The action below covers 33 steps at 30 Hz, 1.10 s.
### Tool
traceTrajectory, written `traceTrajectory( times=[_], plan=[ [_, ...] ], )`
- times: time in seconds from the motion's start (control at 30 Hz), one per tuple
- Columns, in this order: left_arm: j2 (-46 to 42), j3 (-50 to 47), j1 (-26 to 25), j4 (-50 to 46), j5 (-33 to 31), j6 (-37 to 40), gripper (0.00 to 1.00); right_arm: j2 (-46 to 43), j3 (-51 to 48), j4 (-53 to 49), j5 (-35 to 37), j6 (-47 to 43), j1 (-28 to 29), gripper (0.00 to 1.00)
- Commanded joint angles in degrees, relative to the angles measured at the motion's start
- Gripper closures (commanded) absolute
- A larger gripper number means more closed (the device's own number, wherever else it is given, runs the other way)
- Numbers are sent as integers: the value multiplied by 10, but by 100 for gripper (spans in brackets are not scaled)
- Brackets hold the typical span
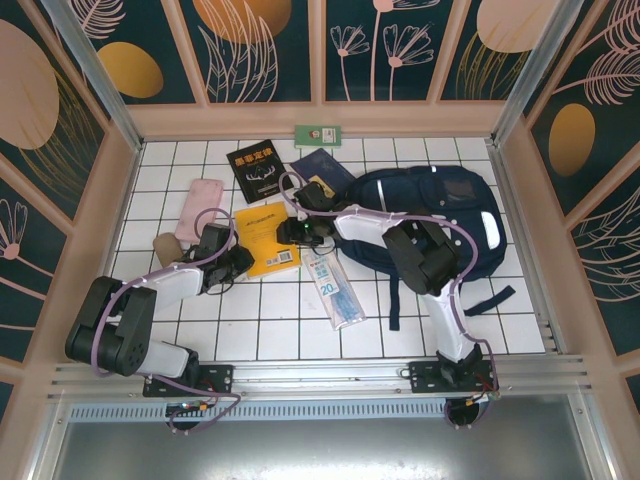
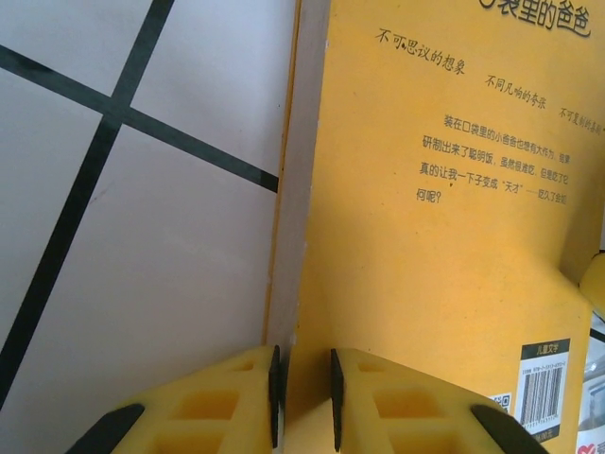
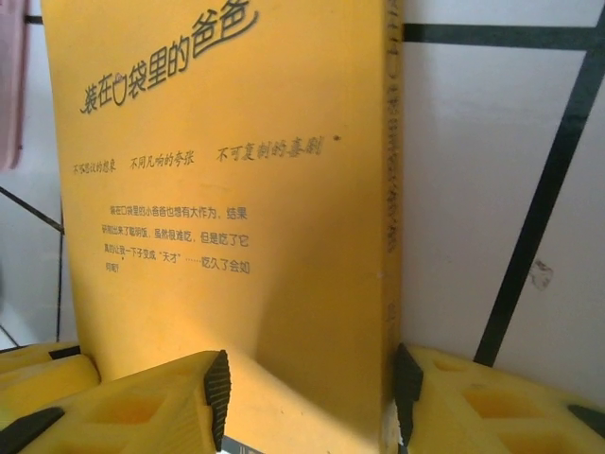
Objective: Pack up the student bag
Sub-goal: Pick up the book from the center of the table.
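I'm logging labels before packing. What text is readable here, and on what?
"装在口袋里的爸爸": yellow book, top of the cover.
"不可思议的想象 不同凡响的夸张 不可复制的喜剧": same cover, line below.
"儿童文学": tag above its barcode.
"20": clear packet.
Too small or blurred: barcode digits, black book title, green sign.

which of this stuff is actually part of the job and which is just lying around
In the job: student bag; yellow book, with left pincer and right pincer at its edges.
Lying about: black book; navy booklet; pink pencil case; clear packet.
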Motion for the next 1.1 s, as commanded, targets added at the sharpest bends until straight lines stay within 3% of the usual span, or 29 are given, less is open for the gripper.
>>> traceTrajectory(
  times=[0.0, 0.13, 0.33, 0.47, 0.57, 0.7, 0.87, 0.97, 1.07],
  plan=[
    [23, -14, -8, -13, 43, 6, 78, 17, -53, 127, -217, 49, 31, 51],
    [3, -8, -8, -16, 49, 5, 78, -31, -89, 254, -296, 104, 25, 54],
    [-21, -3, -8, -23, 47, 6, 78, -67, -123, 365, -338, 168, 6, 56],
    [-21, -7, -8, -18, 49, 3, 78, -62, -116, 328, -333, 142, 5, 56],
    [-19, -10, -8, -14, 53, 2, 78, -53, -126, 358, -343, 163, 6, 58],
    [-21, -8, -8, -15, 53, 2, 78, -33, -80, 217, -279, 91, 9, 57],
    [-30, -3, -8, -29, 45, 6, 77, -51, -90, 197, -241, 81, -2, 79],
    [-45, 9, -6, -45, 41, 6, 70, -69, -93, 186, -227, 73, -11, 99],
    [-71, 26, 1, -56, 49, -1, 53, -93, -103, 190, -219, 74, -23, 100]
  ],
)
